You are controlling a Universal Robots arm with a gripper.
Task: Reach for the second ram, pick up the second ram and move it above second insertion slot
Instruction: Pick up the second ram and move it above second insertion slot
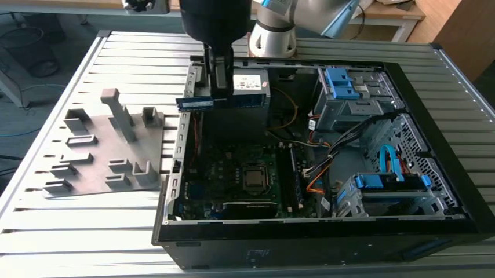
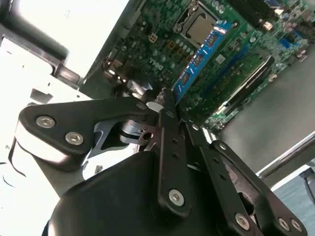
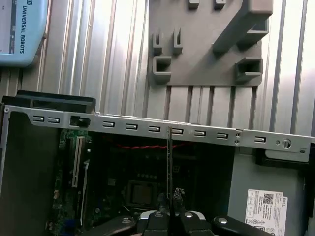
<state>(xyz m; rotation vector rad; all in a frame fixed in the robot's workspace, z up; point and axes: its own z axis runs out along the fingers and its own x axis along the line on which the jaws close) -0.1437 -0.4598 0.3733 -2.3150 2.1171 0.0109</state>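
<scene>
Second ram clamped between fingers of gripper, held level in the air over open computer case. In second wrist view, ram seen edge-on above green motherboard. Grey holder plate lying on slatted table, just beside the case at exterior view's left.

exterior view: high, looks down on open PC case and holder plate | both wrist views: close, past gripper into case | shared: motherboard
</scene>
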